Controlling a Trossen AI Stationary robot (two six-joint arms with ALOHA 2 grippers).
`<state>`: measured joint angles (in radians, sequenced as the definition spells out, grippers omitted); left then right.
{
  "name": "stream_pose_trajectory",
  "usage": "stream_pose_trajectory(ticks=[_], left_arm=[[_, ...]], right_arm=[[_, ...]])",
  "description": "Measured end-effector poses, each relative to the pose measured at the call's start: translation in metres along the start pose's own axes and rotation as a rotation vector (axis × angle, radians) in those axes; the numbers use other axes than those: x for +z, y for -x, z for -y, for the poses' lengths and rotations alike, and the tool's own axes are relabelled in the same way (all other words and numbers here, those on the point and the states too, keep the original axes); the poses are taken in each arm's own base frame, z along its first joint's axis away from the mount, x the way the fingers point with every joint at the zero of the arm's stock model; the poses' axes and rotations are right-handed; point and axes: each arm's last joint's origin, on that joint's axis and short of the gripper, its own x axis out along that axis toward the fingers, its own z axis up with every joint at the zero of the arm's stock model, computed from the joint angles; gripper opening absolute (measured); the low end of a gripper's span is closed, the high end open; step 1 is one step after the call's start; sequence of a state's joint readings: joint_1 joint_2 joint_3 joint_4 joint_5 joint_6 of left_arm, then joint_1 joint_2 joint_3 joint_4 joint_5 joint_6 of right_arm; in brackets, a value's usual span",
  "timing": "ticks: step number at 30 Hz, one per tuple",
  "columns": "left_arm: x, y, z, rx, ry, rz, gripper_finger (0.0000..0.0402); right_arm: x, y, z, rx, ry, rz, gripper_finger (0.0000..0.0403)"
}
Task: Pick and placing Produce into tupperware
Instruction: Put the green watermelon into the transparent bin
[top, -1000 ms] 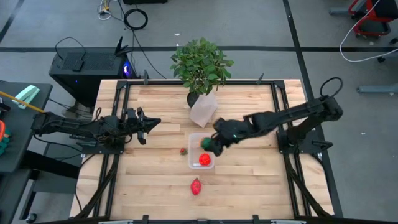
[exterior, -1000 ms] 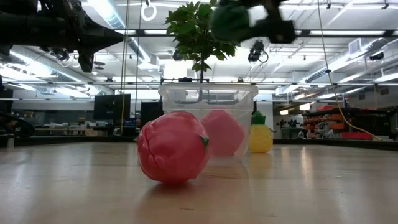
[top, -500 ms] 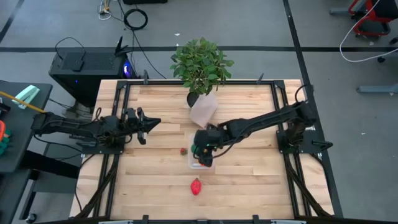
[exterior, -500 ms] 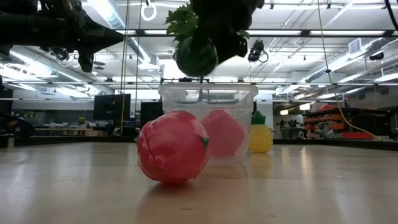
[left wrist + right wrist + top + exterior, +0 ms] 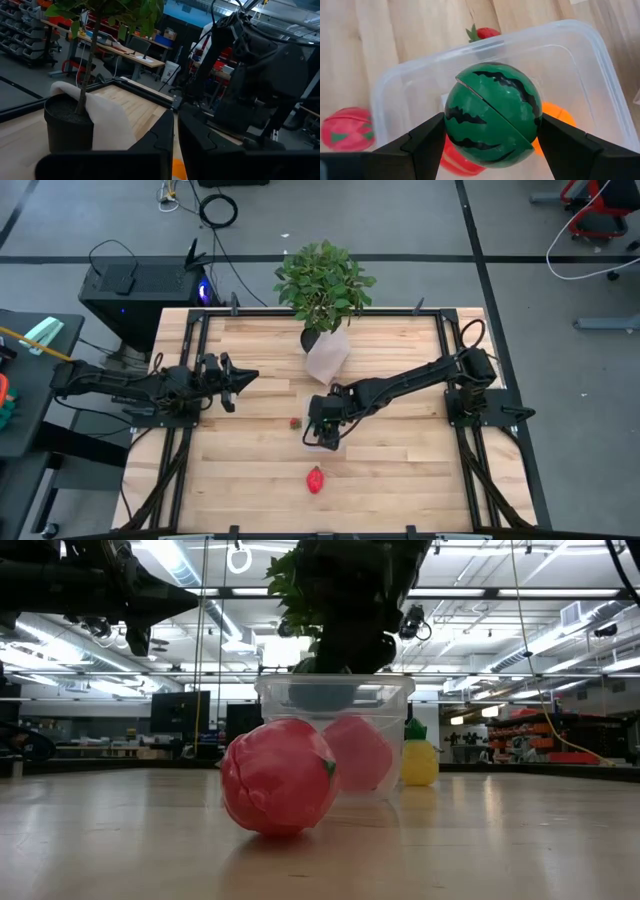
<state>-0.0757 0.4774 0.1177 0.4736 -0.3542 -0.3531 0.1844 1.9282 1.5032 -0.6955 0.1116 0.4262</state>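
1. Right wrist view shows your right gripper [image 5: 490,137] pinching the striped watermelon [image 5: 492,113] directly over the tupperware [image 5: 600,65], near the table's middle.
2. Your left gripper [image 5: 240,380] waits, pressed together, by the table's left edge.
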Motion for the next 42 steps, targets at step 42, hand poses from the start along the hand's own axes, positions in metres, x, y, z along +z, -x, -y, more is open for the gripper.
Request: stream_pose_trajectory(ticks=[42], left_arm=[[0.000,0.000,0.000,0.000,0.000,0.000,0.0028]], right_arm=[[0.037,0.035,0.023,0.004,0.186,-0.254,0.0295]])
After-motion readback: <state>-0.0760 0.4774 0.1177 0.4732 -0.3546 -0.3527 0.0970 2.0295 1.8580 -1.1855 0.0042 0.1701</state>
